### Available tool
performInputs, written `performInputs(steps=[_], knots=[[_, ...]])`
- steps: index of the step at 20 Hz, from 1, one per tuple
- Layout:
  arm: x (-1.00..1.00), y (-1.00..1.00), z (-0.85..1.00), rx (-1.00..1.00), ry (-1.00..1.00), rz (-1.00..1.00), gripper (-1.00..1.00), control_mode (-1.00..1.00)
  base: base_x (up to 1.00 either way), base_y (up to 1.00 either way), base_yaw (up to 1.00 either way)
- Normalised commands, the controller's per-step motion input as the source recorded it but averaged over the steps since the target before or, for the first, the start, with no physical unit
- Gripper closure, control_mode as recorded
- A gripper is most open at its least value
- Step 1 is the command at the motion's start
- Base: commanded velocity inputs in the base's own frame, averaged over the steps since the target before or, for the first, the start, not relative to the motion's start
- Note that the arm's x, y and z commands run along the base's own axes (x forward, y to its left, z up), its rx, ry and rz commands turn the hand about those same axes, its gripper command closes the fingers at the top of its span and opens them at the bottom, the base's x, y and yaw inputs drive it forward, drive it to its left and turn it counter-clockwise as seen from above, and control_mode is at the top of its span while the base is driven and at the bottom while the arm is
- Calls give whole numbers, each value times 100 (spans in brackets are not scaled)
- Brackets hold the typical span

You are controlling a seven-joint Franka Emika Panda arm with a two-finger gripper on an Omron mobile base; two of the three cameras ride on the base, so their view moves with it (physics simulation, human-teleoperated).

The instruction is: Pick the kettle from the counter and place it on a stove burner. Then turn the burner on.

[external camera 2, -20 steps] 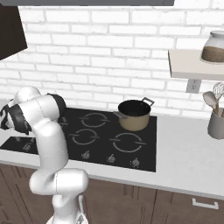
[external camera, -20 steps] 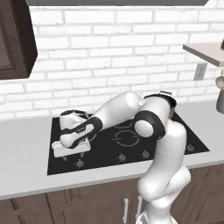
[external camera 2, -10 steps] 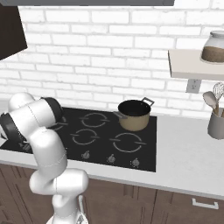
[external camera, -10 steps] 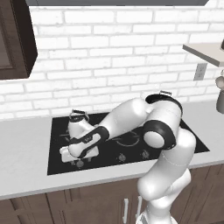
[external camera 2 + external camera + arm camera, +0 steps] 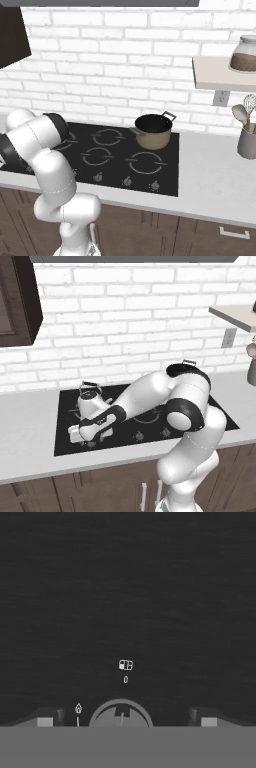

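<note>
The table [image 5: 30,421] runs long and pale under the white brick wall, with dark wooden cabinets below it, and I take the black glass stove [image 5: 67,428] set into it as my landmark. My white arm [image 5: 150,393] reaches from the stove's right side across its glass to the front left corner. On the back right of the stove stands a tan pot [image 5: 153,131] with a dark inside. The kettle [image 5: 91,402], small, squat and silvery-white, stands upright on the stove's back left part, with its arched handle on top; whether it sits squarely on a ring marking I cannot tell, since my arm covers the glass just in front of it. To the right of the stove, on the table, a grey holder with utensils [image 5: 246,135] stands well apart from the glass, and above it a shelf [image 5: 220,74] on the wall carries a glass jar [image 5: 244,54]. My tool [image 5: 82,435] hangs low over the stove's front left corner, in front of the kettle and apart from it, spread wide and grasping nothing. In the hand view its two dark fingertips [image 5: 47,718] stand far apart either side of a round grey knob [image 5: 120,714] on the black glass, neither touching it. Beside that knob are a small flame mark [image 5: 78,708] and, further along, a small white burner diagram [image 5: 126,665].
</note>
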Motion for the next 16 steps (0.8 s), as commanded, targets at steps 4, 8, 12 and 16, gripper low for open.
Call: performInputs(steps=[4, 8, 12, 16], knots=[[0, 0, 0, 0, 0, 0, -100, -100, 0, 0, 0], [0, 1, 0, 0, 0, 0, -100, -100, 0, 0, 0], [0, 0, 0, 0, 0, 0, 100, -100, 0, 0, 0], [0, 0, 0, 0, 0, 0, 100, -100, 0, 0, 0]])
